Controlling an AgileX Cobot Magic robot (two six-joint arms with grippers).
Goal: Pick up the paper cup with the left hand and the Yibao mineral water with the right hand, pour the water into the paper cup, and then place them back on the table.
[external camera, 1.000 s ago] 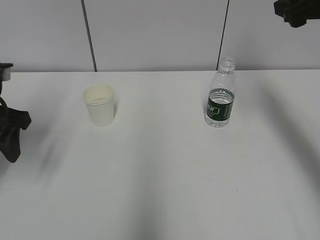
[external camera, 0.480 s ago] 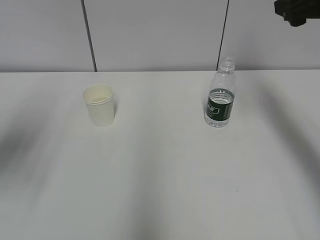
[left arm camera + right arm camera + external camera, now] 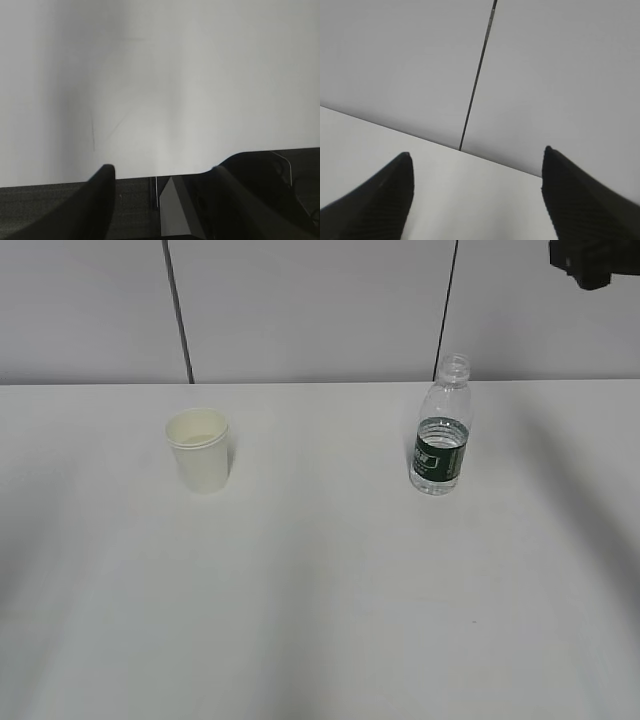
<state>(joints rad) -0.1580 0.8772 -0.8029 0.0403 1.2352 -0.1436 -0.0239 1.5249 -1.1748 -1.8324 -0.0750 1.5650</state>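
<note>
Cup (image 3: 199,449) stood upright left of table (image 3: 320,620) middle, bottle (image 3: 440,428) upright well apart to its right; both untouched. Left end effector (image 3: 160,175) empty, fingers parted, over table's near edge, cup not in its sight. Right end effector (image 3: 477,165) wide, empty, high near back wall. Judged: left should approach cup level, grip mid-wall gently so paper wouldn't crush.

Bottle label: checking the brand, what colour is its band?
Dark green with white marks, on the Yibao mineral water; exterior view shows it best.
</note>
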